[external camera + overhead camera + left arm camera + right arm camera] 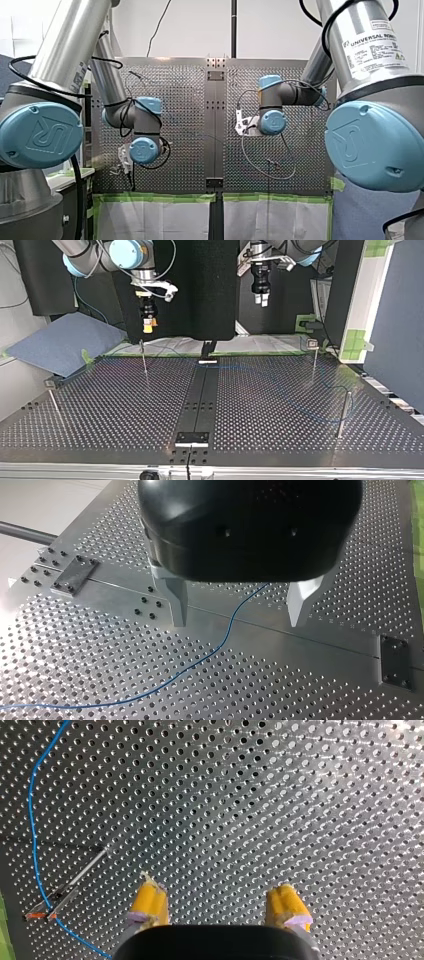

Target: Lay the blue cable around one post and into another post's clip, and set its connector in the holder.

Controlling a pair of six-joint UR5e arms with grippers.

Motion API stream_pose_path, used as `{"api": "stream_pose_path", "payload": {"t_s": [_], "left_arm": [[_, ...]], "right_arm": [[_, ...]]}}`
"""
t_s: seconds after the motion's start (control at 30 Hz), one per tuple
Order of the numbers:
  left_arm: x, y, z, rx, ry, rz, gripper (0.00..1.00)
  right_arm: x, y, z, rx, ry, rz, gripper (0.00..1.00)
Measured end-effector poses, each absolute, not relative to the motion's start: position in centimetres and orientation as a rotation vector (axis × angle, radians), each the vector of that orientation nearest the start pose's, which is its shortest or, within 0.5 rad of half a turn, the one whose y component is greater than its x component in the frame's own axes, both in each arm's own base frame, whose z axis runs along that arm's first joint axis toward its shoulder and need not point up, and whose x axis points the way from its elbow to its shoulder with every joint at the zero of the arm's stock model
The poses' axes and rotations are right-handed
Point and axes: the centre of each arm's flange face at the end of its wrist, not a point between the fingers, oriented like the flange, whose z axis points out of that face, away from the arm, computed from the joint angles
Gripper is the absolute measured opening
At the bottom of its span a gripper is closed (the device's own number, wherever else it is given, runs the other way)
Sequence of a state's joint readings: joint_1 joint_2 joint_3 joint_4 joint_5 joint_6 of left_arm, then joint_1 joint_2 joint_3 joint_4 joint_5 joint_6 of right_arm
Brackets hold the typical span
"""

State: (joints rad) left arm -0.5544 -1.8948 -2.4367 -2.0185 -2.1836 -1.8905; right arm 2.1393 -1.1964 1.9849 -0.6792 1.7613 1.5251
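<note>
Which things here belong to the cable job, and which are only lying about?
For the job:
- blue cable, loose on the perforated table
- thin posts
- left claw, open above the cable
- right claw, open, yellow pads

Only lying about:
- blue cloth pad beside the table, at the top view's left
- green tape along the table's edge

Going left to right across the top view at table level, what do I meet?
A blue-grey mat → thin metal post → black centre strip → my left arm's black gripper, held above the table → slim metal post with a blocky top → thicker metal post.
</note>
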Motion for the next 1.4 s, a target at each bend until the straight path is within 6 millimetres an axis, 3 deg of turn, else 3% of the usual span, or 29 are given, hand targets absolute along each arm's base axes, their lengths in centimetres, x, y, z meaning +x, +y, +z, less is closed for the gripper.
{"api": "stream_pose_path", "payload": {"t_s": [0.3,0.67,0.97,1.17,1.4], "left_arm": [[26.8,-25.5,10.0,-0.284,1.590,-0.180,1.00],[27.9,-26.0,10.5,-0.294,1.580,-0.177,1.00],[28.5,-25.9,10.7,-0.297,1.588,-0.151,1.00],[28.5,-25.6,10.5,-0.293,1.607,-0.127,1.00],[28.7,-25.2,10.5,-0.297,1.614,-0.113,1.00]], "right_arm": [[38.0,-36.6,16.2,1.610,-0.989,1.380,1.00],[40.1,-34.8,13.6,1.692,-0.883,1.358,1.00],[42.8,-33.0,14.2,1.703,-0.829,1.387,1.00],[44.6,-31.9,13.4,1.711,-0.856,1.401,1.00],[45.0,-31.4,12.7,1.696,-0.904,1.394,1.00]]}}
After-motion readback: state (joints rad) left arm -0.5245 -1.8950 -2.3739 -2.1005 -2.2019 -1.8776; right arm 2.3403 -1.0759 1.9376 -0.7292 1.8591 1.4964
